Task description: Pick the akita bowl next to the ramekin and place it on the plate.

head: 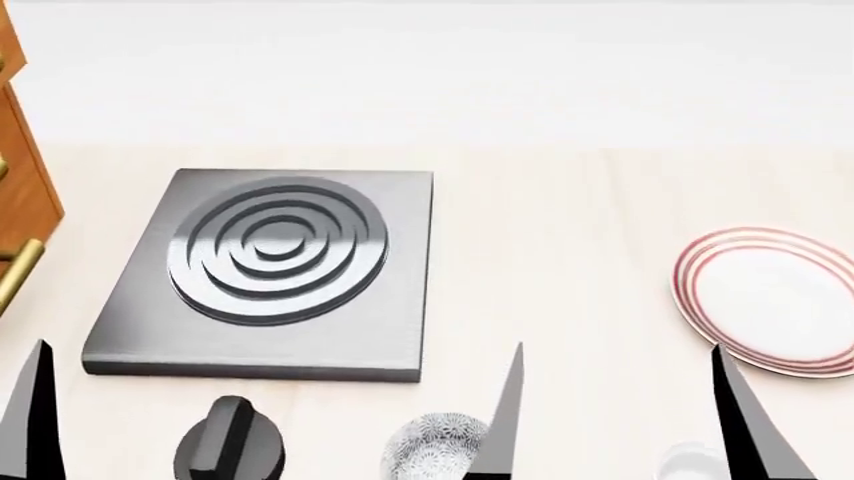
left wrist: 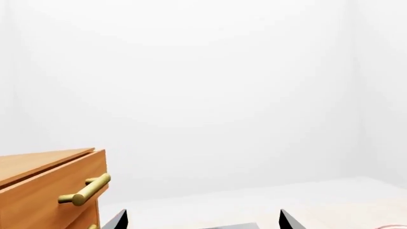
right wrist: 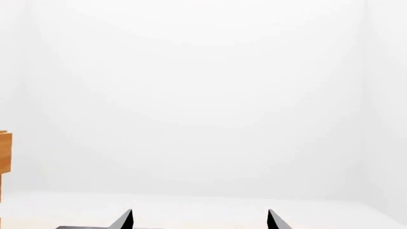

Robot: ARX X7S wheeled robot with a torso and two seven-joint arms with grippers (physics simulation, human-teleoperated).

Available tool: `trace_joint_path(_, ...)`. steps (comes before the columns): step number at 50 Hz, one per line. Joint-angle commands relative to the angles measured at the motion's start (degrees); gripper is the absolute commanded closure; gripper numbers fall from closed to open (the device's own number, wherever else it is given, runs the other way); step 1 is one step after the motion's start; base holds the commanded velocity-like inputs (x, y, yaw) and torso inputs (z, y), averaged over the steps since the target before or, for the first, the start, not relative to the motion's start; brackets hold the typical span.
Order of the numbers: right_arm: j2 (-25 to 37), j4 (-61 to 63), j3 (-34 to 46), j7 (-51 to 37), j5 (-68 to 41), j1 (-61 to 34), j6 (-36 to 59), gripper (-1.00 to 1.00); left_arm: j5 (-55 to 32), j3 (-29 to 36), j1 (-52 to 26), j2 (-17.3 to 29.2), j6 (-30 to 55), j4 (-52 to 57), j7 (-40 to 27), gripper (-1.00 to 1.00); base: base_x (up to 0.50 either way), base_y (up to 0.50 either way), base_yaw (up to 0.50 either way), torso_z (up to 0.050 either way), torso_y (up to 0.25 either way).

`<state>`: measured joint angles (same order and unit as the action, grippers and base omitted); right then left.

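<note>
In the head view, an akita bowl [head: 430, 448] with a fine grey-and-white pattern sits at the near edge, cut off by the frame. To its right only the top of the white ramekin [head: 689, 463] shows. The red-ringed plate [head: 771, 300] lies at the right, bare. My right gripper [head: 617, 347] [right wrist: 199, 212] is open. It hovers over the gap between bowl and ramekin, its left finger [head: 505, 420] crossing the bowl's right edge. My left gripper [left wrist: 203, 212] is also open and holds nothing. One of its fingers [head: 34, 410] shows at the far left.
A square steel hob plate [head: 274, 275] with concentric rings lies left of centre, and a black knob [head: 230, 442] stands in front of it. A wooden cabinet [left wrist: 45, 191] with brass handles stands at the left edge. Behind the counter is a white wall.
</note>
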<state>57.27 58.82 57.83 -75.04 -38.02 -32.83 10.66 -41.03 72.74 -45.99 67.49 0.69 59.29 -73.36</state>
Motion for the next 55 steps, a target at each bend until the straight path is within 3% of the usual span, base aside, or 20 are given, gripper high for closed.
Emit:
trace_joint_path(1, 0.4, -0.2, 0.6, -0.3, 0.1, -0.2, -0.5, -1.00, 0.0, 1.1, -1.0, 0.0, -0.2, -0.1, -0.3, -1.00, 0.16, 0.00, 0.00, 0.000, 0.000)
trace_joint_path(41, 0.2, -0.8, 2.5, -0.6, 0.3, -1.3, -1.2, -1.00, -0.2, 4.6, -4.2, -0.1, -0.1, -0.5, -1.5, -1.00, 0.10, 0.00, 0.00, 0.000, 0.000)
trace_joint_path(55, 0.4, -0.8, 2.8, -0.9, 0.5, -1.2, -1.6, -1.00, 0.2, 5.5, -4.7, -0.4, 0.1, -0.3, -1.7, -1.00, 0.00, 0.00, 0.00, 0.000, -0.118)
